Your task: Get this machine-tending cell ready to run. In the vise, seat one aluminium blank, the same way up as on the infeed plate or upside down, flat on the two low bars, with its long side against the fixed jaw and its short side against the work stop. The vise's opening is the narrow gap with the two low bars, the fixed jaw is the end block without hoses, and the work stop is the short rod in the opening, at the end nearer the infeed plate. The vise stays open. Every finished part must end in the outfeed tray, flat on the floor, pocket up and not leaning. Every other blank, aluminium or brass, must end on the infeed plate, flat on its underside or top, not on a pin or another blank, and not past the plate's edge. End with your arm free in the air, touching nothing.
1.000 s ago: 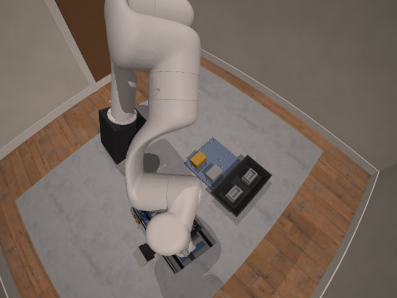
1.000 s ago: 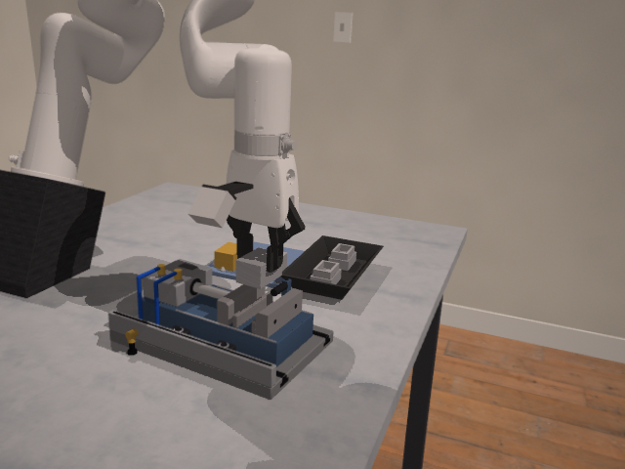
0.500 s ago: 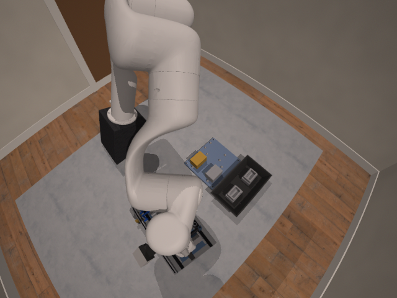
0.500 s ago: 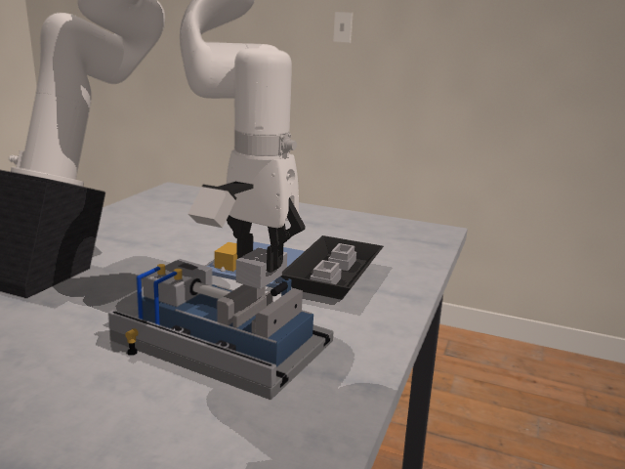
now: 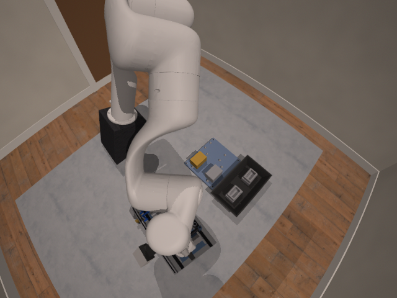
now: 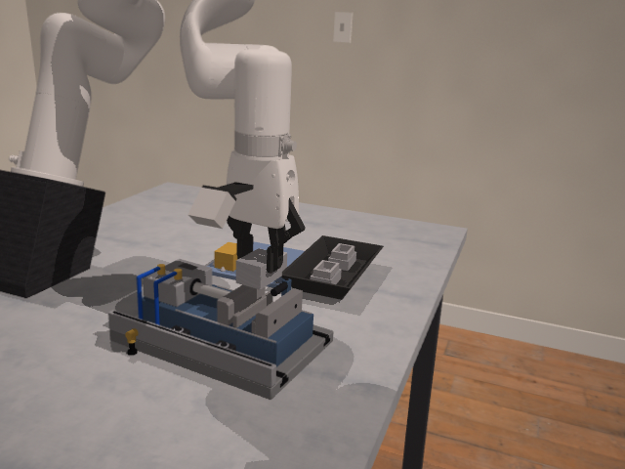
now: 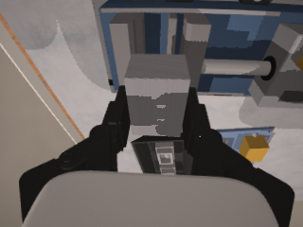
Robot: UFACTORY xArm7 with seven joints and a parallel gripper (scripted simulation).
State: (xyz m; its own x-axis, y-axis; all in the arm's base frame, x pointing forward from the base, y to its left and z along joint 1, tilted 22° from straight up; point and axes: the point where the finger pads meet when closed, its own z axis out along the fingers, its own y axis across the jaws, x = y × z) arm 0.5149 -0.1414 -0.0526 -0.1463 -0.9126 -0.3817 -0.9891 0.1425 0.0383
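My gripper is shut on a grey aluminium blank and holds it just above the vise, at the end away from the hoses. In the wrist view the blank sits between the black fingers, with the vise's blue body beyond it. The fixed jaw and the short work stop rod lie just below and beside the blank. In the top view the arm hides the gripper. The blue infeed plate holds a brass blank and another aluminium blank.
The black outfeed tray beside the plate holds two finished parts, pockets up. Blue hoses stand at the vise's far end. The arm's black pedestal is at the left. The table edge is to the right.
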